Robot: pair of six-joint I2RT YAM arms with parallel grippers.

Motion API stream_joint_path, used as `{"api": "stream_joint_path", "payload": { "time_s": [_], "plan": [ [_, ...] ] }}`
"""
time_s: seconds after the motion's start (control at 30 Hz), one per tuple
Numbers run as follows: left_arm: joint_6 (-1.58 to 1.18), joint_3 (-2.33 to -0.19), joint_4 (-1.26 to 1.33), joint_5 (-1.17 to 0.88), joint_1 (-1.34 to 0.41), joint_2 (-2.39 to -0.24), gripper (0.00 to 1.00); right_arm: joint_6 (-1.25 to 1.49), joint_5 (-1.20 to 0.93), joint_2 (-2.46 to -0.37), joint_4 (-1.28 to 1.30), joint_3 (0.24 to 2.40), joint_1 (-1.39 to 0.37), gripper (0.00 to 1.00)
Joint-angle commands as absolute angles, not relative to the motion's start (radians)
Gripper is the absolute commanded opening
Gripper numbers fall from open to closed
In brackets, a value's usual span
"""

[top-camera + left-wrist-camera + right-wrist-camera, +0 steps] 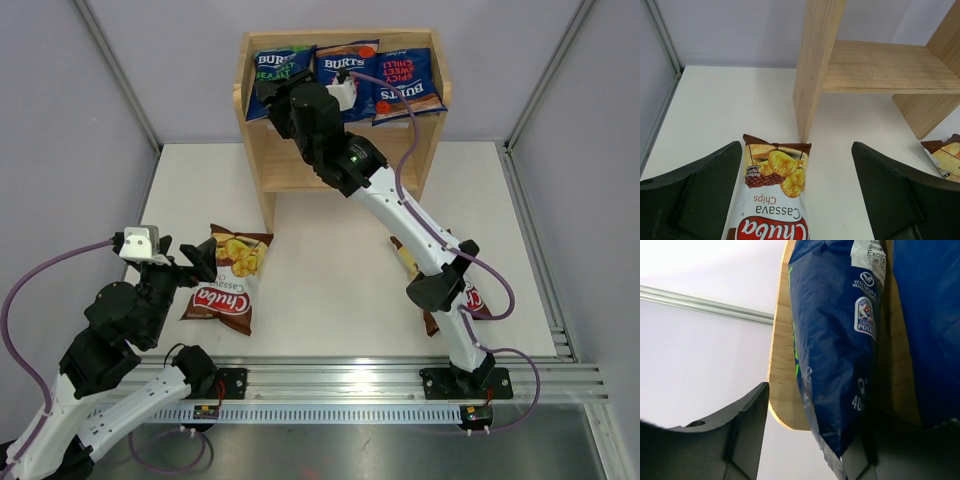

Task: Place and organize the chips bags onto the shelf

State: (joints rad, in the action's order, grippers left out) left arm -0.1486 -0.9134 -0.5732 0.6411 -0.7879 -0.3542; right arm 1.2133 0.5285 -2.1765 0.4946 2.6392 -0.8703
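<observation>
Right claw apparently open, bag on shelf

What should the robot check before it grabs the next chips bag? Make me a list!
1. Left gripper open: ok, its fingers are spread wide.
2. Chuba bag lined up: ok, it lies flat on the table between them.
3. Three Burts bags on the shelf top tier: ok.
4. Right gripper clear of the sea salt bag: not ok, that bag sits between its open fingers.
5. Second Chuba bag free to reach: not ok, the right arm crosses above it.
6. Lower tier has room: ok, bare where visible.
</observation>
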Motion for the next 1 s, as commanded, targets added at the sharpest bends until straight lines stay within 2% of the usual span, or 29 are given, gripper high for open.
{"api": "stream_joint_path", "payload": {
  "time_s": [0.0, 0.1, 0.13, 0.17, 0.97],
  "plan": [
    [-0.137, -0.911, -0.523, 0.621, -0.782, -0.347, 0.95, 1.246, 0.500, -2.131, 0.543, 2.654, -0.867, 0.61],
    [-0.137, -0.911, -0.522, 0.618, -0.782, -0.347, 0.95, 1.261, 0.483, -2.112, 0.546, 2.634, -0.868, 0.73],
    [-0.137, -0.911, -0.522, 0.617, -0.782, -0.345, 0.95, 1.261, 0.483, -2.109, 0.560, 2.634, -0.868, 0.89],
    [-0.137, -0.910, -0.522, 0.618, -0.782, -0.347, 0.95, 1.261, 0.483, -2.103, 0.563, 2.634, -0.867, 0.99],
    [-0.140, -0.907, -0.515, 0.612, -0.775, -0.348, 0.95, 1.301, 0.479, -2.033, 0.597, 2.504, -0.894, 0.99]
  ]
}}
